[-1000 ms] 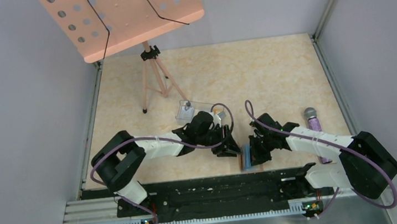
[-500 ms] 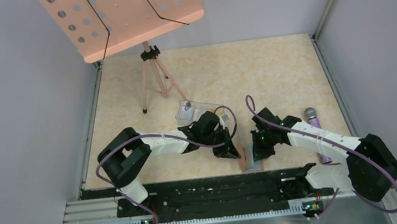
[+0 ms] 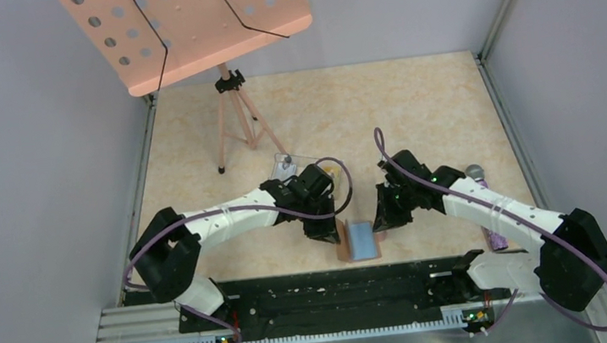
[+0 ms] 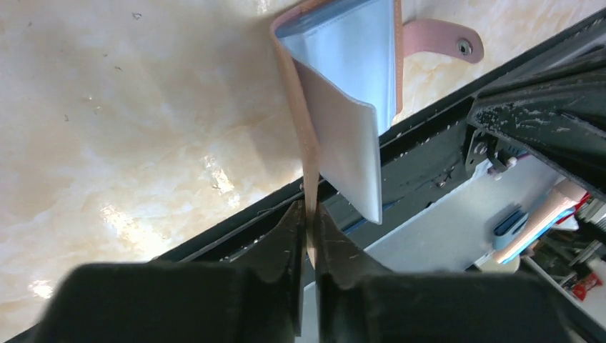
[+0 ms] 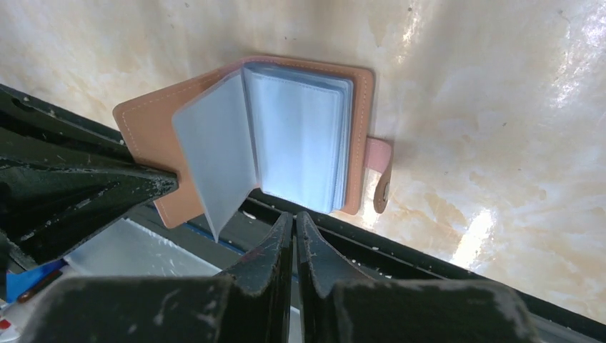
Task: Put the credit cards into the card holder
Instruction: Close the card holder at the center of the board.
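1. Position. The card holder (image 3: pixel 361 240) lies open at the near edge of the table (image 3: pixel 413 109), just beside the black base rail (image 3: pixel 329 286) and between the two grippers.

2. Appearance. The outer cover is tan-brown leather-like material with a stitched border. The inside holds a stack of pale blue, translucent sleeves (image 5: pixel 300 136). A pinkish-brown snap tab (image 5: pixel 381 175) with a metal stud projects from one long edge. One half rests flat on the table. The other cover flap is raised off the surface and stops short of the rail, and a single sleeve stands away from the stack beside it.

3. Left gripper (image 4: pixel 308 209). The fingers are clamped on the free edge of the raised cover flap, with the thin brown edge pinched between the two tips.

4. Right gripper (image 5: pixel 294 218). The fingers are pressed together with nothing visible between them. The tips sit close to the near edge of the sleeve stack; whether they touch it cannot be determined.
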Controlling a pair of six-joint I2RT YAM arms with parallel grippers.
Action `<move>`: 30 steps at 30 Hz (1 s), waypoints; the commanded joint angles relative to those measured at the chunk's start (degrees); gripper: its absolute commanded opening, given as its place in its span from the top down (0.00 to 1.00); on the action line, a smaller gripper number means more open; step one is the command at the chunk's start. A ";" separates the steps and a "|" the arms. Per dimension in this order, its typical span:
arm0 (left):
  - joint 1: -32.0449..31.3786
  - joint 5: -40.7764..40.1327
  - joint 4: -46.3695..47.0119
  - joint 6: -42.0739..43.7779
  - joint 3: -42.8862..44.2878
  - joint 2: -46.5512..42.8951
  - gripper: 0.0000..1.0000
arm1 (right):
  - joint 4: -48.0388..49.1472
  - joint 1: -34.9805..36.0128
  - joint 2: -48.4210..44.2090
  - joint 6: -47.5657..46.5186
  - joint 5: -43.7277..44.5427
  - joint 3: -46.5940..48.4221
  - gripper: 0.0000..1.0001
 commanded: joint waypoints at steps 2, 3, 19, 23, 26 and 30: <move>-0.34 1.91 -0.34 1.84 2.95 1.67 0.78 | 1.30 -0.37 -1.27 0.86 -1.39 1.73 0.95; -0.55 3.04 1.42 1.53 3.25 2.23 0.73 | 1.61 -0.39 -1.37 1.06 -1.63 1.31 0.95; -1.22 15.36 30.37 -11.09 0.52 11.53 0.58 | 2.93 -8.58 -5.53 0.31 -7.08 -3.70 0.95; -1.22 15.77 34.56 -12.72 -0.41 13.38 0.53 | 1.72 -10.04 -5.55 -0.87 -6.62 -4.09 0.95; -1.29 16.63 37.06 -13.69 -0.91 14.46 0.52 | 1.30 -11.34 -5.73 -1.46 -6.58 -4.86 0.95; -1.30 17.67 39.48 -14.64 -1.79 15.86 0.51 | 1.21 -12.04 -5.20 -2.41 -6.21 -5.03 0.96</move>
